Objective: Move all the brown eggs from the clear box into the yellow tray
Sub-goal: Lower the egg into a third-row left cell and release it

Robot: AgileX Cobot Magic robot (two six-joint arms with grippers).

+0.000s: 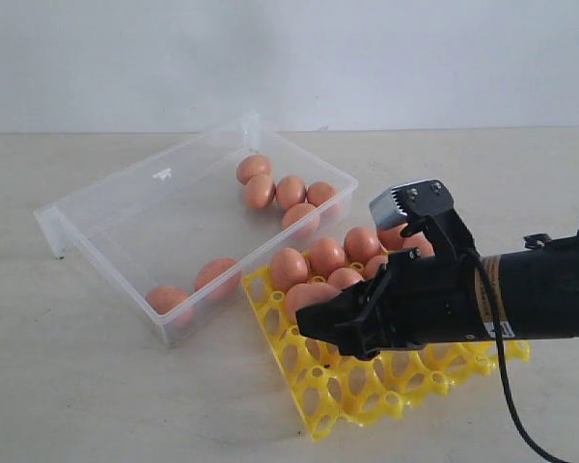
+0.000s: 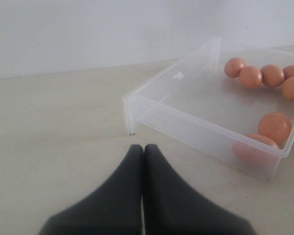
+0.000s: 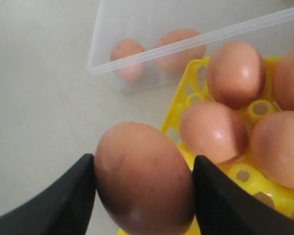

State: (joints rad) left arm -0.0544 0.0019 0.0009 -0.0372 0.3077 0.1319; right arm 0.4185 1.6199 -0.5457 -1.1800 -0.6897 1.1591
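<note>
My right gripper [image 3: 143,188] is shut on a brown egg [image 3: 143,178], one finger [image 3: 68,200] on each side of it. It hovers over the near-left corner of the yellow tray [image 1: 314,400], where the held egg [image 1: 307,295] shows just above the black fingers. Several brown eggs [image 1: 326,256] sit in the tray's back cups. The clear box [image 1: 106,193] lies to the tray's left with several eggs in it: a cluster in the far corner [image 1: 290,192] and two by the near wall [image 1: 217,275]. My left gripper [image 2: 143,149] is shut and empty, well above the table beside the box [image 2: 161,81].
A pale tabletop [image 1: 96,386] spreads around the box and tray, with a white wall [image 1: 289,58] behind. The right arm's black body [image 1: 521,294] and its cable [image 1: 507,386] hang over the tray's right half, hiding cups there.
</note>
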